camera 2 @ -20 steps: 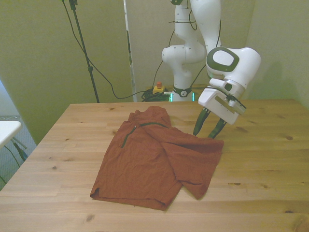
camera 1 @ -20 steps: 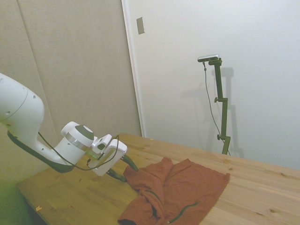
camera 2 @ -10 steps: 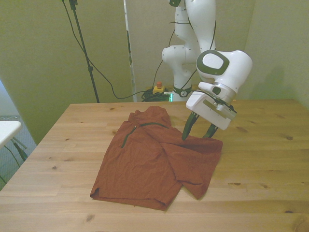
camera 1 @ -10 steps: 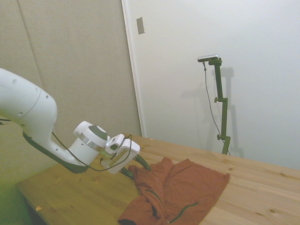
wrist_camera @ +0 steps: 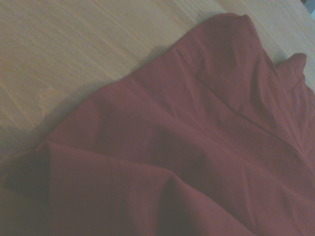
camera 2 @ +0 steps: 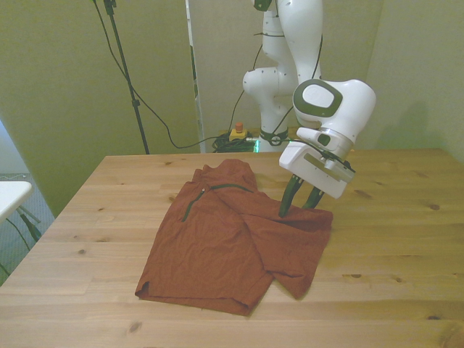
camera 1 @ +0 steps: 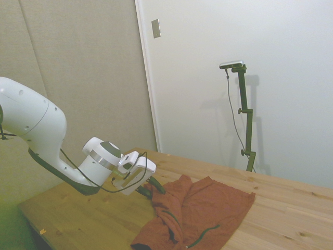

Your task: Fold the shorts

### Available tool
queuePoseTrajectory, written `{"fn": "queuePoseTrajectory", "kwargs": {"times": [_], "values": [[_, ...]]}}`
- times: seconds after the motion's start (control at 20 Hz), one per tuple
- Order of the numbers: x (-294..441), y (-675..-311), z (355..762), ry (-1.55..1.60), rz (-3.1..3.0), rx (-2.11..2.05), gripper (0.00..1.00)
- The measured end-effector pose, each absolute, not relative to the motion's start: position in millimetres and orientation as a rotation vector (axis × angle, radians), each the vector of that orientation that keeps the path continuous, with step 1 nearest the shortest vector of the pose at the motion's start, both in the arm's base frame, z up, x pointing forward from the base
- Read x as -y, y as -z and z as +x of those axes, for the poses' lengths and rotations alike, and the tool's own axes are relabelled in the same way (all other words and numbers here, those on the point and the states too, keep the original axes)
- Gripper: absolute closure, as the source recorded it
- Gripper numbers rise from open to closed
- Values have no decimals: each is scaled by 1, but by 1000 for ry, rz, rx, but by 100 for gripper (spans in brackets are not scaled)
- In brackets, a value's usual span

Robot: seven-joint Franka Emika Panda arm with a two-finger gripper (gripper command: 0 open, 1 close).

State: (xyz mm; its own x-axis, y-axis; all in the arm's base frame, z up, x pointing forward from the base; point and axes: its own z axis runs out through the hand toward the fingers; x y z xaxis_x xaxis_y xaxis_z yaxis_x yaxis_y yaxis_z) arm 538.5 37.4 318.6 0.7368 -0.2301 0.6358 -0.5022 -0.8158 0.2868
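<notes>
We count one pair of shorts (camera 2: 232, 246), one gripper (camera 2: 296, 210) and one table (camera 2: 391, 290). The shorts lie partly folded at the table's middle, their long axis running from the far edge diagonally toward the front view's near left. The gripper's fingers stand spread, tips at the cloth's right far corner.

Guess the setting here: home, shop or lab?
Most likely a robotics lab: a white arm's gripper over rust shorts on a bare wooden table, cables and a red button beside the arm's base.
</notes>
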Motion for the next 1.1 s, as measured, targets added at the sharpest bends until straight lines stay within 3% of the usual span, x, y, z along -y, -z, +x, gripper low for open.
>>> {"fn": "queuePoseTrajectory", "kwargs": {"times": [0.7, 1.1], "values": [[-32, -328, 542, -886, 2482, 612, 100], [26, -391, 546, -1012, 2411, 769, 100]]}}
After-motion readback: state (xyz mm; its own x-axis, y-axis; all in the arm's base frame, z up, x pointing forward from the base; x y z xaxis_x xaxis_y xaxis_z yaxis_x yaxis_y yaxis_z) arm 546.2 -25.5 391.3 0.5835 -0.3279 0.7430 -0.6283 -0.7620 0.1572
